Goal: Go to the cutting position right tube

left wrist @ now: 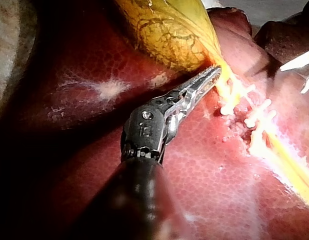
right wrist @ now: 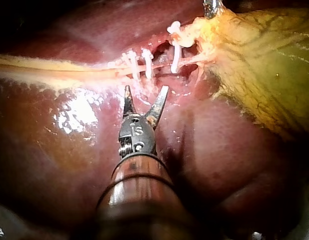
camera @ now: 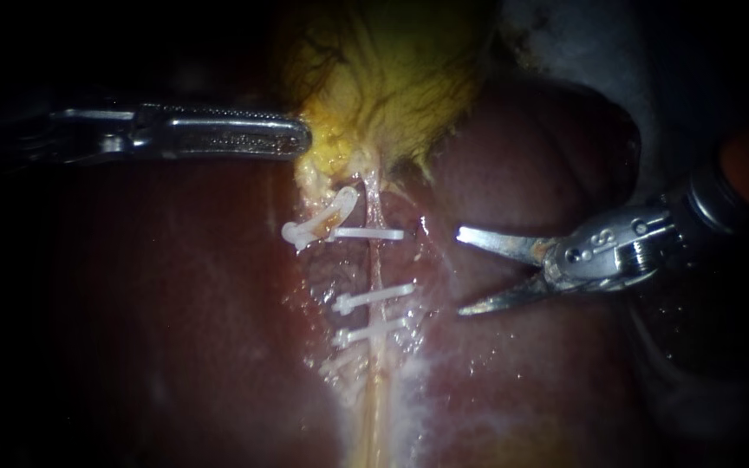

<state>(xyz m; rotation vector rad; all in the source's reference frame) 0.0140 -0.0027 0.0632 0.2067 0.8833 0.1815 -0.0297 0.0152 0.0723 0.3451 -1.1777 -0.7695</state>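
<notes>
- Everything sits on the dark red liver. The yellow, veiny gallbladder is at the top of the endoscope view.
- The right tube is the thin pale strand running down from the gallbladder's narrow end over the liver.
- Three white clips cross it: a top clip, a middle clip and a lower clip.
- Just left of the top clip there's a tilted clip. What it's clamped on I honestly can't make out, it's just pale shreddy tissue there.
- Below the lower clip it all goes whitish and fuzzy, so I can't say what's in there.
- The endoscope view's edges are really dark. The left instrument's shaft pretty much vanishes into the black, and the right instrument's shaft is cut off at the right edge.
- Left instrument: its jaws are pressed together and lie across the liver, with the tip right against the gallbladder's lower edge. I can't tell if it's nipping a bit of tissue at the very tip.
- Right instrument: two pointed blades spread wide, aimed at the right tube from its right side.
- The blades are near the tube but not touching it, with a strip of wet liver between the tips and the clip ends.
- The upper blade tip is level with the top clip and the lower tip is roughly level with the middle clip. So the bare stretch of tube between those two clips lines up with the opening.
- In the right wrist view the tube runs crosswise ahead of the spread blades, not between them.
</notes>
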